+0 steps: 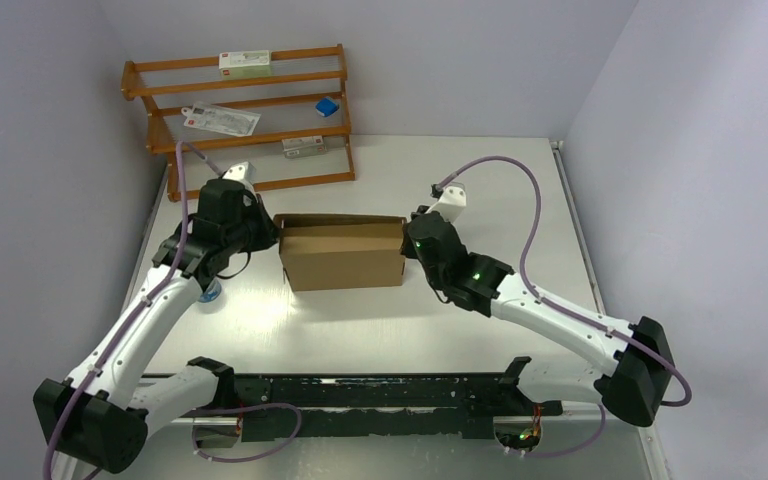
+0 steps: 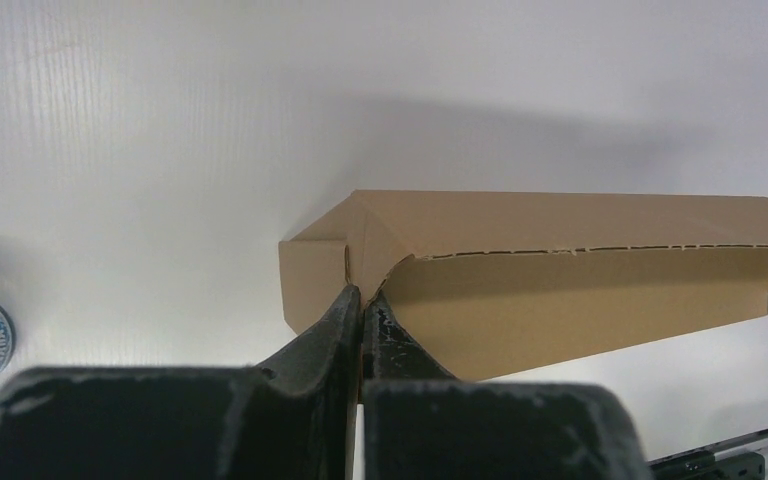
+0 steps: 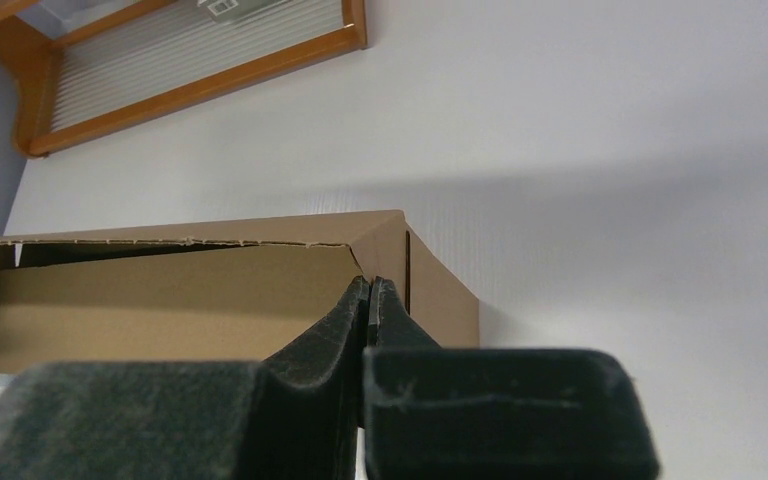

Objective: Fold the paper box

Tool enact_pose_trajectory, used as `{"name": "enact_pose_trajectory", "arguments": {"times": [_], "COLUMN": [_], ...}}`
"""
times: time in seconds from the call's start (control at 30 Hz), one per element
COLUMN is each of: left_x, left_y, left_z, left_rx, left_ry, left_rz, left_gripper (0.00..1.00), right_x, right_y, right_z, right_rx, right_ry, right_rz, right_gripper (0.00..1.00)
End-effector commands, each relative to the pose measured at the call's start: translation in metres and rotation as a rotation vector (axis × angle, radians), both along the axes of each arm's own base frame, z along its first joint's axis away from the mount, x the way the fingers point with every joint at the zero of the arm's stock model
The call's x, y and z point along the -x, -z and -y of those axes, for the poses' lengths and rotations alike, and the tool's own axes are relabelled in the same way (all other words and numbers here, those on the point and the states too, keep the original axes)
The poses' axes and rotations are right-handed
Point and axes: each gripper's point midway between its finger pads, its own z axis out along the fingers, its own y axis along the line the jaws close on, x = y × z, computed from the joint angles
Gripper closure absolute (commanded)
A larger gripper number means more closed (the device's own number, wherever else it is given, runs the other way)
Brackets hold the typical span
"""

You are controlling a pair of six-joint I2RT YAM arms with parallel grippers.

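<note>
Two claws bracket the paper box (image 1: 345, 258) end to end. On the left, the left gripper (image 1: 272, 236) has its fingers pressed together, tips against the box's left end where a small side flap folds in; whether a card edge is nipped between them I cannot tell. The box sits in the middle of the table (image 1: 380, 330), its long axis running left to right, its top gaping along the far edge. On the right, the right gripper (image 1: 412, 240) is likewise closed to a slit, tips touching the right-end corner; neither arm is nearer, so the next fold probably works inward along that axis from both ends.
</note>
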Motion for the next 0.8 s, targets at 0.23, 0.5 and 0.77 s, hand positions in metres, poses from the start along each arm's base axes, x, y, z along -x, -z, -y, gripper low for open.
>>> {"name": "enact_pose_trajectory", "arguments": {"times": [0.23, 0.5, 0.77], "left_x": [0.031, 0.044, 0.041], "left_y": [0.048, 0.071, 0.056], "left_z": [0.001, 0.001, -0.003], "left_rx": [0.021, 0.068, 0.070], "left_ry": [0.021, 0.000, -0.007], "left_rz": [-0.121, -0.120, -0.053], "left_gripper": [0.95, 0.93, 0.75], "right_x": [0.017, 0.022, 0.021], "right_y": [0.048, 0.070, 0.059], "right_z": [0.005, 0.007, 0.008], "right_rx": [0.075, 0.081, 0.075], "right_ry": [-0.078, -0.097, -0.104], "right_rz": [-0.051, -0.060, -0.031], "right_gripper": [1.00, 1.00, 0.98]}}
